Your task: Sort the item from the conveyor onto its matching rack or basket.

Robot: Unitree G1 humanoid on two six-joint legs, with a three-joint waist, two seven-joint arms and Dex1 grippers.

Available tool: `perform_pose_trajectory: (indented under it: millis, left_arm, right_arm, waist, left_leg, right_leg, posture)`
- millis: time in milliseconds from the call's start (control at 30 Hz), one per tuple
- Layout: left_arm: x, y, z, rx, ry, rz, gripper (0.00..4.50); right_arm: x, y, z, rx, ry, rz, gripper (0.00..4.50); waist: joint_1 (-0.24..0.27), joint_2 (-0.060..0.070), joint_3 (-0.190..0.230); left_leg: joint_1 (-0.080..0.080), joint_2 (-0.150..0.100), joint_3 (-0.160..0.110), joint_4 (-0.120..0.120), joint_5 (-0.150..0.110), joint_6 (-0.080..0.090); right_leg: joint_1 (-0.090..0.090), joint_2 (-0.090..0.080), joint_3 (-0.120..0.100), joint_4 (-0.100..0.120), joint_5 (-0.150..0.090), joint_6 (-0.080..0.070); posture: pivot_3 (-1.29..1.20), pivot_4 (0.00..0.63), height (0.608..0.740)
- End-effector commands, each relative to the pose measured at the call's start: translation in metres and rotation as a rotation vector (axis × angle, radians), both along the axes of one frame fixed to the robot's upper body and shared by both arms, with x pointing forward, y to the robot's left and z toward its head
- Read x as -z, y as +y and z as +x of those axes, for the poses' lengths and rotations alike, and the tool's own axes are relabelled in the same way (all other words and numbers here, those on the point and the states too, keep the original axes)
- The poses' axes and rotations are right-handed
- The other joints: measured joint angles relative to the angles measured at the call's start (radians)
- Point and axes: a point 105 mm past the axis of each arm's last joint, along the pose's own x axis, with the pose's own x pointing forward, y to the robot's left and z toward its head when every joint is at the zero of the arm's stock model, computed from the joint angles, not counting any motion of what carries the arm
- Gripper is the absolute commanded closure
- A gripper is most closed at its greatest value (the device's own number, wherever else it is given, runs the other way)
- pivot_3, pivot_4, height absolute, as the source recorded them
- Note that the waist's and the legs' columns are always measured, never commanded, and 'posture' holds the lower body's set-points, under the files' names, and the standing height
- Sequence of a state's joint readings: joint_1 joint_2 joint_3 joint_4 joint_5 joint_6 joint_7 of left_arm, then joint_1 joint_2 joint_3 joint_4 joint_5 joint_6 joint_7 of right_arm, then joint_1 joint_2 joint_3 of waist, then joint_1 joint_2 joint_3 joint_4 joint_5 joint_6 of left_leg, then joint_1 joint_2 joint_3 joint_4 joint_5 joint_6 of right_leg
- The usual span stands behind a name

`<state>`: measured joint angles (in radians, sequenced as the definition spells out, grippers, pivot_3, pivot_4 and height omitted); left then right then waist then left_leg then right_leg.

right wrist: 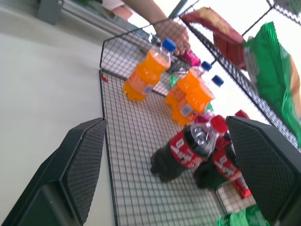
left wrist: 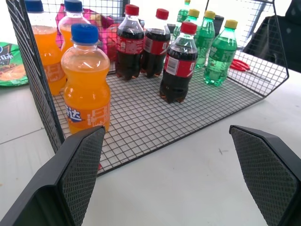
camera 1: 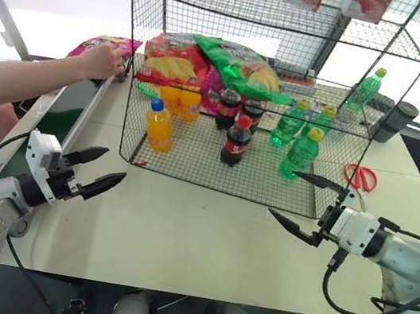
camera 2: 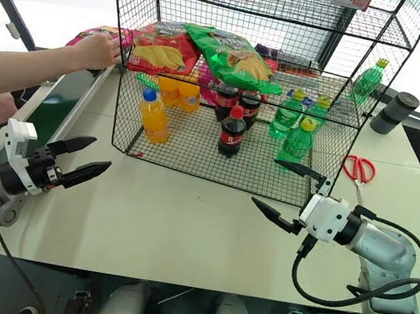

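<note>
While a person's hand (camera 1: 101,61) rests on the pink chip bag (camera 1: 92,44), left hand (camera 1: 96,171) and right hand (camera 1: 303,202) level, fingers wide, empty.

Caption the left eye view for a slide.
Both open grippers, left gripper and right gripper, wait before the black wire rack while a person's hand places the pink chip bag.

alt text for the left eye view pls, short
A person's hand rests on a pink chip bag at the conveyor's far end, beside a black wire rack holding bottles and chip bags. The open left gripper and right gripper hover over the table.
</note>
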<state>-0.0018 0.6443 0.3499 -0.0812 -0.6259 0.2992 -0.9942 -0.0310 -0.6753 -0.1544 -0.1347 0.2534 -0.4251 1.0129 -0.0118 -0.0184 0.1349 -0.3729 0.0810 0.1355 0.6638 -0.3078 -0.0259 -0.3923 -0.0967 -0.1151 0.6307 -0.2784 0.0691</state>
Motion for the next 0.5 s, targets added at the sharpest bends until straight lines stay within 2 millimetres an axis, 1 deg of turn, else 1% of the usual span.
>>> perform_pose_trajectory:
  millis: [33,100,133,200,300,367,400,433,500]
  left_arm:
    - [-0.015,0.007,-0.001,-0.043,-0.038,-0.051,0.00]
    - [-0.017,0.008,-0.003,-0.056,-0.027,-0.093,0.00]
    - [-0.019,0.011,-0.003,-0.085,-0.018,-0.134,0.00]
    - [-0.022,0.015,-0.003,-0.122,-0.021,-0.161,0.00]
    - [-0.030,0.029,-0.003,-0.219,-0.015,-0.265,0.00]
    - [-0.032,0.037,-0.004,-0.272,0.016,-0.348,0.00]
    - [-0.031,0.038,-0.007,-0.278,0.011,-0.322,0.00]
    - [-0.029,0.037,-0.010,-0.278,-0.013,-0.244,0.00]
    - [-0.029,0.041,-0.015,-0.301,-0.058,-0.155,0.00]
  right_arm:
    - [-0.005,-0.001,0.001,0.008,-0.001,0.032,0.27]
    - [-0.007,-0.002,0.005,0.027,0.045,0.099,0.27]
    - [-0.007,-0.001,0.005,0.023,0.056,0.104,0.27]
    - [-0.005,0.002,0.004,0.005,0.052,0.075,0.27]
    - [0.003,0.006,0.002,-0.032,0.054,0.016,0.27]
    - [0.003,0.009,0.003,-0.034,0.068,0.036,0.27]
    - [0.001,0.010,0.006,-0.031,0.071,0.054,0.27]
    - [0.000,0.010,0.007,-0.030,0.073,0.062,0.27]
    - [-0.002,0.013,0.010,-0.024,0.122,0.115,0.27]
  waist:
    - [-0.002,0.000,0.000]
    - [-0.005,0.000,0.000]
    - [-0.005,0.000,0.000]
    - [-0.002,0.000,0.000]
    - [-0.002,0.000,0.000]
    - [-0.002,0.000,0.000]
    - [-0.002,0.000,0.000]
    - [-0.002,0.000,0.000]
    - [-0.003,0.000,0.000]
  left_leg:
    - [0.000,0.000,0.000,0.000,0.000,0.000]
    - [0.000,0.001,0.000,0.000,0.000,0.000]
    - [0.000,0.001,0.000,0.000,0.000,0.000]
    - [0.000,0.002,0.000,0.000,0.000,0.000]
    - [0.000,0.002,0.000,0.000,-0.001,0.002]
    - [0.000,0.002,-0.001,0.000,-0.001,0.002]
    - [0.000,0.002,-0.001,0.000,-0.001,0.002]
    - [0.000,0.002,-0.001,0.000,-0.001,0.002]
    - [0.000,0.002,0.000,0.000,-0.001,0.002]
  right_leg:
    - [0.000,0.000,0.000,0.000,0.000,0.000]
    - [0.000,0.000,0.000,0.001,0.000,0.000]
    - [0.000,0.000,0.000,0.001,0.000,0.000]
    - [0.000,0.000,0.000,0.001,0.000,0.000]
    - [0.000,0.000,0.000,0.001,0.000,0.000]
    - [0.000,0.000,0.000,0.001,0.000,0.000]
    - [0.000,0.000,0.000,0.001,0.000,0.000]
    - [0.000,0.000,0.000,0.001,0.000,0.000]
    - [0.000,-0.001,0.000,0.000,0.000,0.000]
  posture:
    - [0.00,0.150,0.726]
    - [0.00,0.150,0.726]
    - [0.00,0.150,0.726]
    - [0.00,0.150,0.726]
    - [0.00,0.150,0.726]
    - [0.00,0.150,0.726]
    - [0.00,0.150,0.726]
    - [0.00,0.150,0.726]
    - [0.00,0.150,0.726]
